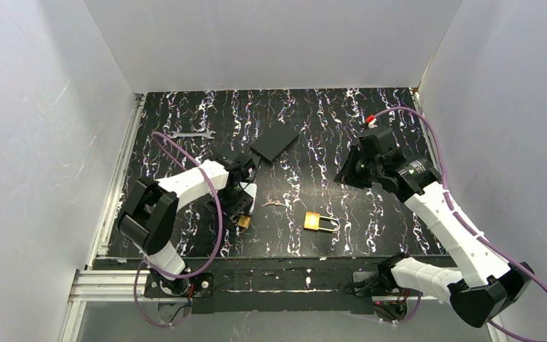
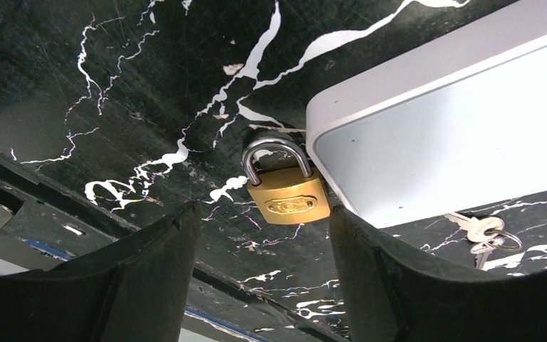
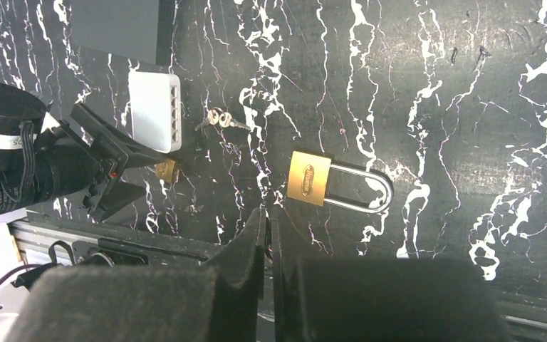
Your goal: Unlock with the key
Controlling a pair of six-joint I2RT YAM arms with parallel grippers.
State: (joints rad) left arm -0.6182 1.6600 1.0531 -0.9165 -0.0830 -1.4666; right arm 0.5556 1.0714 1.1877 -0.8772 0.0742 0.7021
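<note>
White-shelled arms (image 1: 192, 178) with black joints (image 1: 146, 208) trail purple cables (image 1: 219, 214).

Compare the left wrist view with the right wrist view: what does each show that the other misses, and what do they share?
Only the left wrist view shows the shackle of the small padlock up close, looking shut, and the inner faces of the spread left fingers. Only the right wrist view shows the large padlock, the dark slab, the left arm and the closed right fingers. Both show the small padlock, the white box and the keys.
</note>
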